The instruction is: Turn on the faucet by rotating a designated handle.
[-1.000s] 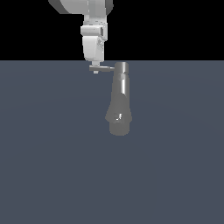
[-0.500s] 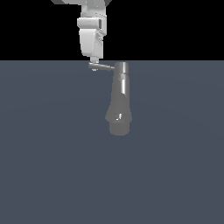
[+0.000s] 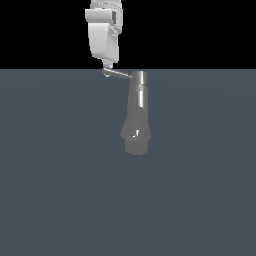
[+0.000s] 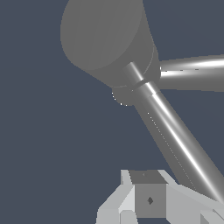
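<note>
One white arm is hanging straight down from the top of the exterior view, and its end effector (image 3: 107, 67) is sitting right at the outer tip of the handle (image 3: 118, 74). The tip and the end effector are overlapping there, but it is impossible to tell whether the fingers are closed on the bar or merely touching it, and I cannot tell how wide the jaws are standing.

The faucet (image 3: 136, 117) is lying a little above the middle of the dark grey-blue tabletop (image 3: 55, 175), its short cylindrical cap toward the far edge and its body widening to a rounded end nearer the camera. The handle is sticking out from the cap toward the exterior view's left, tilting slightly upward as it goes.

In the wrist view the faucet (image 4: 105, 41) is showing its broad cylindrical cap close up, with the handle (image 4: 179, 140) running as a shiny bar diagonally from the cap toward the end effector (image 4: 148, 199), whose pale grey parts are filling the lower edge of the picture. A second thick grey cylinder is leaving the cap sideways.
</note>
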{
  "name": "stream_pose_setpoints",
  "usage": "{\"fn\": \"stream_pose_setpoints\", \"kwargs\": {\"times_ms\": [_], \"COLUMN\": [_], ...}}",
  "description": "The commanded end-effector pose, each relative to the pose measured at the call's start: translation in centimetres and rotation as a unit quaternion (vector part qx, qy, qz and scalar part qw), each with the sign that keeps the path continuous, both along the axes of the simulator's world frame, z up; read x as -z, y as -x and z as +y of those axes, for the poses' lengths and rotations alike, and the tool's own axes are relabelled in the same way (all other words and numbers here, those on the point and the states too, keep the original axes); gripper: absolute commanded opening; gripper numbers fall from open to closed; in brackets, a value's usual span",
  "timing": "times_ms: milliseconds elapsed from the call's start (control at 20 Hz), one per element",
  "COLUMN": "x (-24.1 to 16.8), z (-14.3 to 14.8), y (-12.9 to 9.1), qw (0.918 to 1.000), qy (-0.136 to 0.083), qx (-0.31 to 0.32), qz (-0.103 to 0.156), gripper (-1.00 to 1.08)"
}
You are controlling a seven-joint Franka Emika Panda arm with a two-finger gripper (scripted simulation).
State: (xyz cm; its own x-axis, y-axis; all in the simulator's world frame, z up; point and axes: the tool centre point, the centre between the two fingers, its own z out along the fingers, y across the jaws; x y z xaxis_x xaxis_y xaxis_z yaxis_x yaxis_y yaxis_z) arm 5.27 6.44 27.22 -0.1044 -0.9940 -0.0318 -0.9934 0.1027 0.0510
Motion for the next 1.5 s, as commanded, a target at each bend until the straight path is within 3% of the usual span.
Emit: {"fn": "stream_pose_setpoints", "kwargs": {"times_ms": [0, 100, 1300, 1450], "x": [-0.1, -0.3, -3.0, -3.0], "z": [0.9, 0.2, -4.7, -4.7], "y": [1.2, 0.5, 7.7, 7.4], "qw": [1.0, 1.0, 1.0, 1.0], "qy": [-0.001, 0.0, -0.001, -0.001], "qx": [-0.006, -0.001, -0.006, -0.009], "qz": [0.006, 0.0, 0.006, 0.004], "gripper": [-1.0, -1.0, -1.0, -1.0]}}
